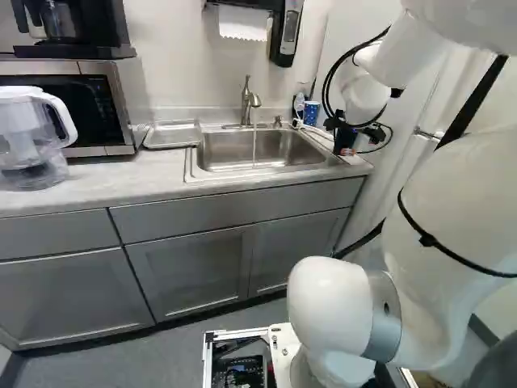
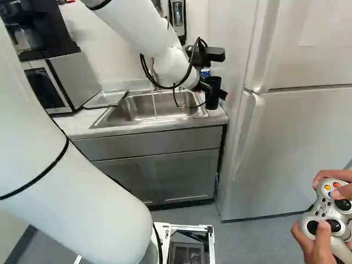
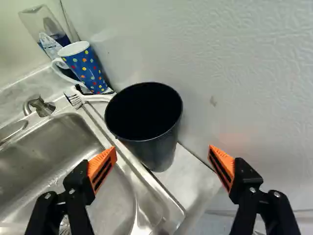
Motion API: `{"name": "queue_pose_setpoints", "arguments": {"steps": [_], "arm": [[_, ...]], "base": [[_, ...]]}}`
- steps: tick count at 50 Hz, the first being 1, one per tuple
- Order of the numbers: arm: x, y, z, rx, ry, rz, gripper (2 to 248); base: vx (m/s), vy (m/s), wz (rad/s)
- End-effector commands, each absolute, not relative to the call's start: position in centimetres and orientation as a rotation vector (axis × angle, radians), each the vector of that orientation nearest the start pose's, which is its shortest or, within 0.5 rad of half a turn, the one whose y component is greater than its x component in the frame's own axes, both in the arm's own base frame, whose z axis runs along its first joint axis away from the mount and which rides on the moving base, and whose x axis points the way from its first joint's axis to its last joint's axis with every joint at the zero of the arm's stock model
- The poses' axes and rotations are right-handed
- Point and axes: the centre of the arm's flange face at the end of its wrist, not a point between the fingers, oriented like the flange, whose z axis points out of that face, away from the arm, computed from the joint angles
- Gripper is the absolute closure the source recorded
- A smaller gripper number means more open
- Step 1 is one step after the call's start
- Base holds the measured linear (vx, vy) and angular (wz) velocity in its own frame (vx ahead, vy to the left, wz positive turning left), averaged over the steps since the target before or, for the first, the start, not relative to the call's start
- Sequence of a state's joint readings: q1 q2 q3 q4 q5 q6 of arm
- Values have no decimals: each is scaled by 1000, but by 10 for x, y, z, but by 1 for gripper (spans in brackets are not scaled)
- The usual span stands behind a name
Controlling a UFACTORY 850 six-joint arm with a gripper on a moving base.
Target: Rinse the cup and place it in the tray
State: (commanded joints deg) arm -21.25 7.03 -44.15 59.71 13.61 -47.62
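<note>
With twelve o'clock straight ahead of my fingers [image 3: 76, 193], I read them as black, their pads [image 3: 103, 164] bright orange with dark stripes. Between eleven and twelve, I see a plain black cup [image 3: 161, 151]. Toward half past ten, I have a blue mug [image 3: 87, 71] with red, yellow and pale dots, white inside. In my left base view, the tray [image 1: 172, 136] is silver at ten o'clock, the microwave [image 1: 132, 90] silver with a black door, the cabinets [image 1: 194, 267] grey at seven, my arm [image 1: 460, 190] white with black bands at three.
</note>
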Motion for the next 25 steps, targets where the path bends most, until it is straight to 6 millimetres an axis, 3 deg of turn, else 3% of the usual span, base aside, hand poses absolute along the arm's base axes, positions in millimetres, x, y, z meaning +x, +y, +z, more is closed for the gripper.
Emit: {"name": "queue_pose_setpoints", "arguments": {"steps": [25], "arm": [[428, -167, 555, -2818, 944, -1627, 3]], "base": [[0, 0, 0]]}}
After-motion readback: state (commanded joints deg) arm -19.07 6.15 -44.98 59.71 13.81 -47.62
